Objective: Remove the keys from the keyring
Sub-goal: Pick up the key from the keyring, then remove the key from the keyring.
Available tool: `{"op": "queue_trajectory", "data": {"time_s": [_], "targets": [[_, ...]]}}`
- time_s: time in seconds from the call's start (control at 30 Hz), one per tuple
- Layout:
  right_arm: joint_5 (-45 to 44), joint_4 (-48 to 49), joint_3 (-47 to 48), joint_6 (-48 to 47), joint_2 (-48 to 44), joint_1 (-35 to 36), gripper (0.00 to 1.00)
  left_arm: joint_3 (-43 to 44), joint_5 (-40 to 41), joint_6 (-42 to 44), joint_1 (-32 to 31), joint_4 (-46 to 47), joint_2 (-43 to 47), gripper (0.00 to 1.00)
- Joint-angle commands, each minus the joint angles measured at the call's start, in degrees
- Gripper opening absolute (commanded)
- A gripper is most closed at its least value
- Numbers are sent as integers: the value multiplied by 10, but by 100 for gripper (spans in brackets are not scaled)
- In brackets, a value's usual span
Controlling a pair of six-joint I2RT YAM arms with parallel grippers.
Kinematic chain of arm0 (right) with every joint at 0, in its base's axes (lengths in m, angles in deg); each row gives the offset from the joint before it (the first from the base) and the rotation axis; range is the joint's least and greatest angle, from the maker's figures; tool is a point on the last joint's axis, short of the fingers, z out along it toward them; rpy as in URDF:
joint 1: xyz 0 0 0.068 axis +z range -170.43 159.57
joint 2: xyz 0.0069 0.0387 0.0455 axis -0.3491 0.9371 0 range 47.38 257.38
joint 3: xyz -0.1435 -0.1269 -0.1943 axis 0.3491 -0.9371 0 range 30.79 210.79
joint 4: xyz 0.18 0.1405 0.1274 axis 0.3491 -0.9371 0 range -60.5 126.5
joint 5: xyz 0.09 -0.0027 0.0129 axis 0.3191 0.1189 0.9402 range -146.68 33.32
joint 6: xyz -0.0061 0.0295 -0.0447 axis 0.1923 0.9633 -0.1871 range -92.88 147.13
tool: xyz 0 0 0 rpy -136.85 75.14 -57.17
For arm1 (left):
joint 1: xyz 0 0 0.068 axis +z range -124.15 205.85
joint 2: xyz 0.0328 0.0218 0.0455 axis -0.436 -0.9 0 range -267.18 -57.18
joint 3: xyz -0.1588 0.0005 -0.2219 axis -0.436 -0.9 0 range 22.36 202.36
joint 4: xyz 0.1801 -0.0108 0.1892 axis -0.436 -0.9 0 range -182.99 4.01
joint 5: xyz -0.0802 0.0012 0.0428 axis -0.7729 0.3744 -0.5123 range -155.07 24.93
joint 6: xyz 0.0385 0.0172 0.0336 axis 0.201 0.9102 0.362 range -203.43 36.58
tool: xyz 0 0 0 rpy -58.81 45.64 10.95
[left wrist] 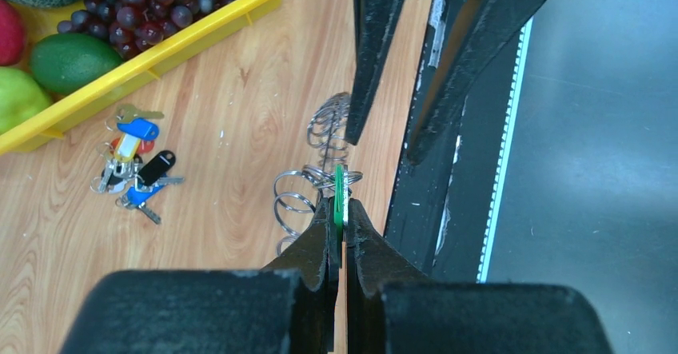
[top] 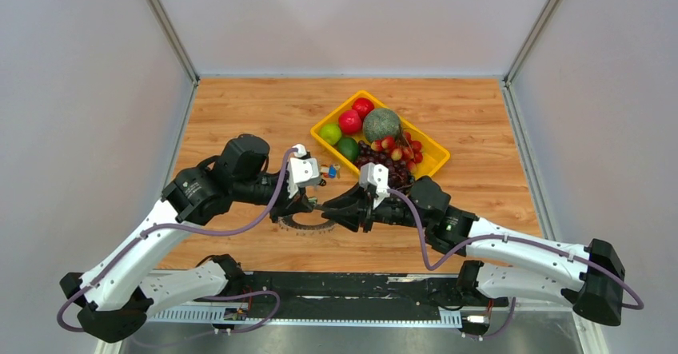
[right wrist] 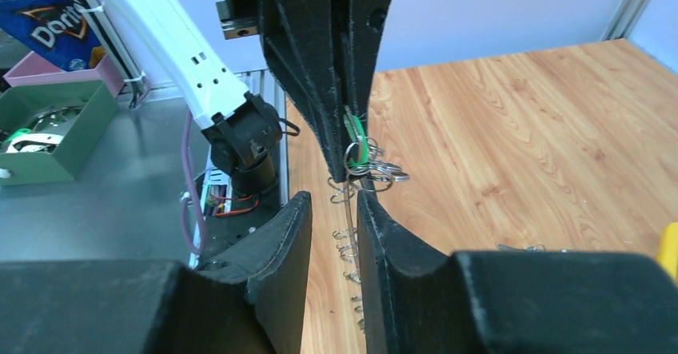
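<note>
the left tool is pressed together on the green tag, pinching it edge-on at the very tips. the keyring hangs in the air well above the counter, with its tag end held in that pinch

the right tool faces the left one tip to tip, fingers spread with a clear gap. in its own view the strand of keys runs from the tag straight down through that gap, lengthwise along the fingers and not across them. the jaws stand either side of the strand and are not visibly touching it. my guess is that the next move is a close on a key just beside the tag, so the right arm is the one placed to pull while the left anchors

counted: two tools, one keyring, one green tag, one small bunch of coloured keys lying well apart near the yellow tray. the silver keys sit too tightly packed to count
</note>
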Motion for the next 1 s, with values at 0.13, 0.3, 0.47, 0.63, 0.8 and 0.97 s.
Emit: {"op": "queue_trajectory", "data": {"time_s": [0.13, 0.3, 0.47, 0.63, 0.8, 0.97], "targets": [[-43, 53, 22, -58, 18, 13, 34, 22, -25, 11, -5, 13, 22, 0], [-55, 61, 17, -80, 12, 17, 41, 21, -28, 12, -6, 13, 25, 0], [-51, 57, 21, -93, 13, 17, 42, 22, -36, 13, -7, 12, 27, 0], [-19, 44, 36, -92, 33, 19, 31, 23, -40, 14, -9, 13, 30, 0], [-2, 47, 39, -84, 45, 24, 28, 27, -38, 13, -10, 17, 36, 0], [20, 40, 44, -82, 48, 27, 21, 27, -36, 14, -11, 17, 40, 0]]}}
